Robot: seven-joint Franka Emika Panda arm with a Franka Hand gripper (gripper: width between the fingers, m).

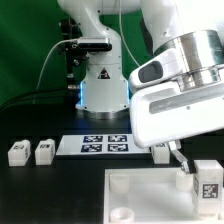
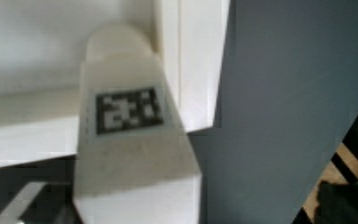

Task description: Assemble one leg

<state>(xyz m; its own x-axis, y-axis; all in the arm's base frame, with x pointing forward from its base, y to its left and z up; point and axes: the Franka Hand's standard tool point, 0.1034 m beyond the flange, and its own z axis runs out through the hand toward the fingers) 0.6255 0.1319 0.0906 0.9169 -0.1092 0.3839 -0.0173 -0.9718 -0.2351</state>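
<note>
Leg (image 2: pixel 137 150) beside white panel (image 2: pixel 25 130).

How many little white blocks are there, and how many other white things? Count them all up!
Small white legs: 4
Large flat white piece: 1
Marker board: 1
Total: 6

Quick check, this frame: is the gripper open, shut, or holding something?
Gripper: open, with nothing visibly gripped; a tagged leg stands right by it.
</note>
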